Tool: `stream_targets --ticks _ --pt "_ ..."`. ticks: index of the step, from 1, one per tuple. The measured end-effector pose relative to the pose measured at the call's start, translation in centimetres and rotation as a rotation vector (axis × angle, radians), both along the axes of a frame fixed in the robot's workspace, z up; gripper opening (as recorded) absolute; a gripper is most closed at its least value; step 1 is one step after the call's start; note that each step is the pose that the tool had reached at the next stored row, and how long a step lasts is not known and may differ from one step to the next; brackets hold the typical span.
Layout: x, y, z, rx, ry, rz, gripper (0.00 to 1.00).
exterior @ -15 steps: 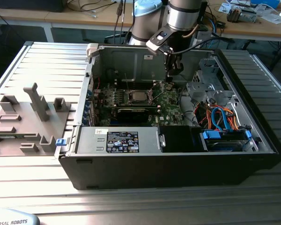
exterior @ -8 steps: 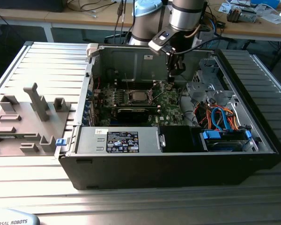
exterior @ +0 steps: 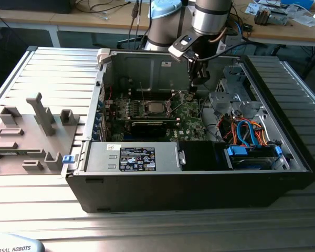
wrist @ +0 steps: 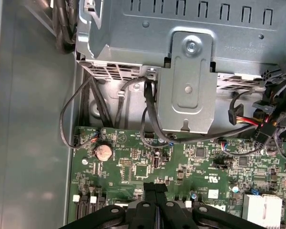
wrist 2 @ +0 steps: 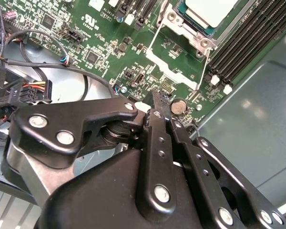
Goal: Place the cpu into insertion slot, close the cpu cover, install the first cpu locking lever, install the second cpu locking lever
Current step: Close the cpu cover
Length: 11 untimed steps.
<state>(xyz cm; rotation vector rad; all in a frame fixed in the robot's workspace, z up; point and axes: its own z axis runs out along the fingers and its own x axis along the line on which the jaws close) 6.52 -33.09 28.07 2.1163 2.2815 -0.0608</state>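
Gripper [wrist 2: 155, 100] fingers pressed together and empty, above the motherboard [wrist: 133, 162] corner by the coin battery [wrist: 104, 151], chip [wrist 2: 210, 8] seated in socket [wrist 2: 199, 38], cover [wrist 2: 174, 70] swung open.

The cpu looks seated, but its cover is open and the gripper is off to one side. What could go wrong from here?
1. The gripper, shut and holding nothing, appears close to the coin cell battery; a slip might knock it or the small parts nearby.
2. The cpu cover stands open with the cpu exposed; a misjudged push might catch the frame's edge.
3. The black cables run nearby and might snag.
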Motion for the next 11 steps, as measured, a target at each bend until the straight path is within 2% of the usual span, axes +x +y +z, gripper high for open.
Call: stream_targets --ticks 11 --pt "0.38 0.0 -0.05 0.0 0.0 0.0 0.11"
